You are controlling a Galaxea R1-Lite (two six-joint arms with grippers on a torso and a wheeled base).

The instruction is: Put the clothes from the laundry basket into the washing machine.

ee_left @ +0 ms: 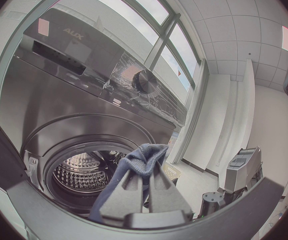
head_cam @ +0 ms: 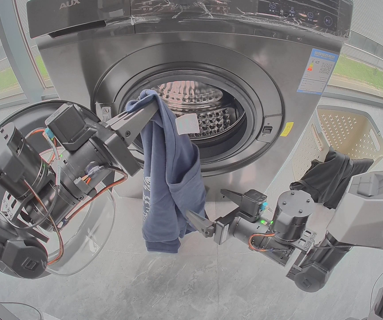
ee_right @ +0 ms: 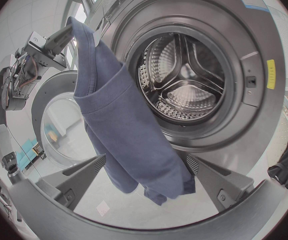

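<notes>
A blue shirt hangs from my left gripper, which is shut on its collar just in front of the washing machine's open drum. In the left wrist view the gripper pinches the blue fabric. Low and to the right, my right gripper stands open with its fingertips at the shirt's lower edge. From the right wrist, the shirt hangs across the gap of that gripper; I cannot tell whether it touches. A dark garment drapes over the laundry basket.
The round glass door is swung open to the left, behind my left arm. The basket stands on the floor right of the machine. Grey tiled floor lies in front of the machine. Windows are on both sides.
</notes>
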